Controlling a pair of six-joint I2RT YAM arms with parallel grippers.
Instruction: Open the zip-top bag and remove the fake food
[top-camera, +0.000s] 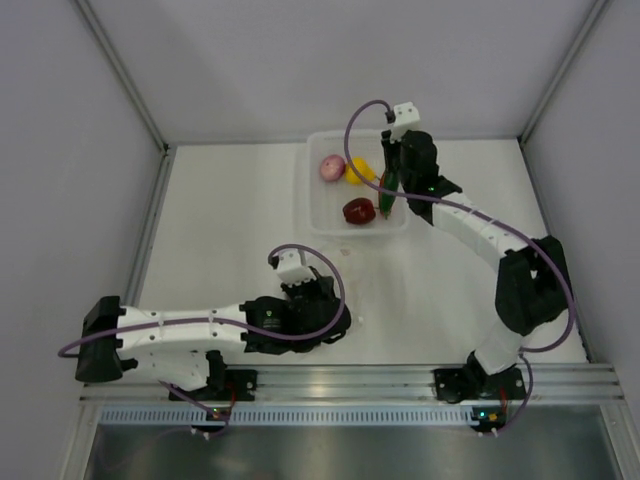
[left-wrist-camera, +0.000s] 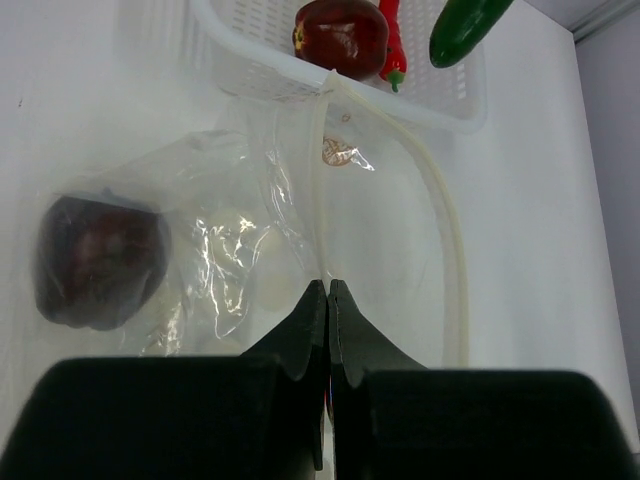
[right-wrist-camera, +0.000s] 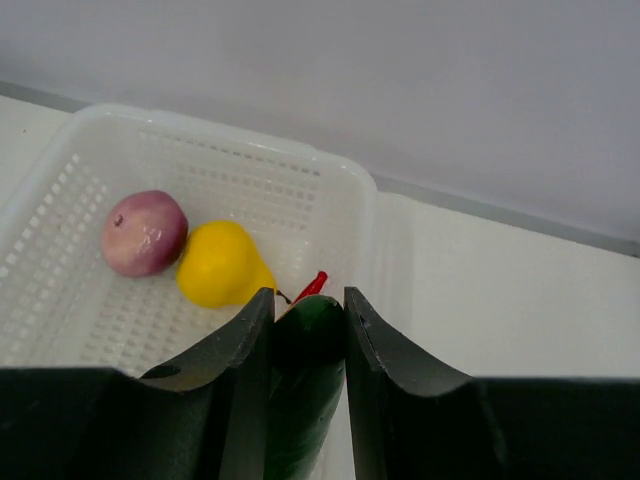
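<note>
The zip-top bag (left-wrist-camera: 235, 215) lies crumpled on the table in the left wrist view. A dark purple piece of fake food (left-wrist-camera: 100, 262) is inside it at the left. My left gripper (left-wrist-camera: 328, 285) is shut on the bag's edge, where its zip strip (left-wrist-camera: 318, 190) runs into the fingertips. My right gripper (right-wrist-camera: 308, 310) is shut on a green cucumber (right-wrist-camera: 305, 380) and hangs above the right part of the white mesh basket (right-wrist-camera: 230, 150). In the basket lie a pinkish onion (right-wrist-camera: 143, 232), a yellow pear (right-wrist-camera: 218, 264), a red chili (right-wrist-camera: 312, 286) and a dark red apple (left-wrist-camera: 340, 35).
From above, the basket (top-camera: 318, 215) stands at the back middle of the white table, close to the rear wall. Side walls close in the table left and right. The left arm (top-camera: 190, 330) lies low along the near edge.
</note>
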